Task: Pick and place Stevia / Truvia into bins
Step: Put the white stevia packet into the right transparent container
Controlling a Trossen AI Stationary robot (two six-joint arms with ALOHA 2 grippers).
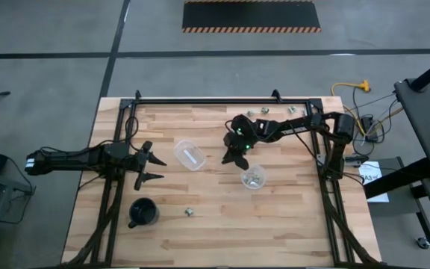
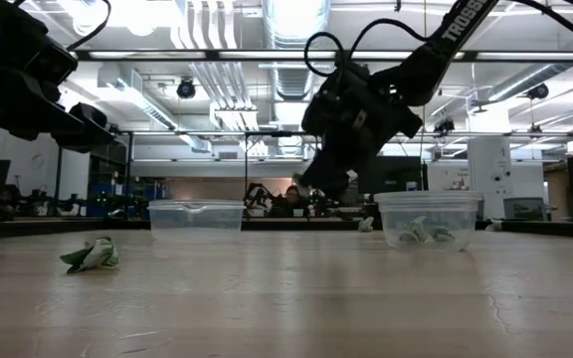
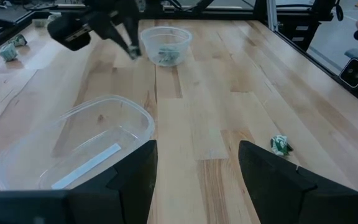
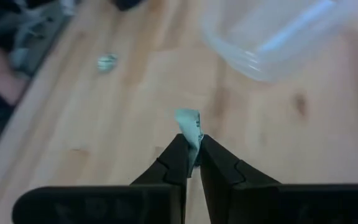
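Observation:
My right gripper [image 4: 191, 148] is shut on a small green-and-white Stevia packet [image 4: 189, 126], up in the air between the two clear bins in the high view [image 1: 237, 155]. The right-hand bin [image 1: 254, 178] holds some packets [image 3: 164, 55]. The left-hand bin [image 1: 189, 155] stands on the table with no packets showing in it. One loose packet [image 1: 189, 212] lies on the wood nearer the near edge, and others [image 1: 264, 110] lie by the far edge. My left gripper [image 1: 153, 166] waits open just left of the left-hand bin [image 3: 79, 149]. My right gripper pinches the Stevia packet between its two fingertips [image 4: 180, 149] by the packet's lower end [image 4: 192, 142]. The rest of the packet sticks out past the tips, lifted clear of the table.
A black cup [image 1: 143, 213] stands near the table's near left corner. Black frame rails [image 1: 215, 100] run along the far edge and both sides. Bare wood lies between the bins and the near edge, where the loose packet [image 2: 90, 256] sits.

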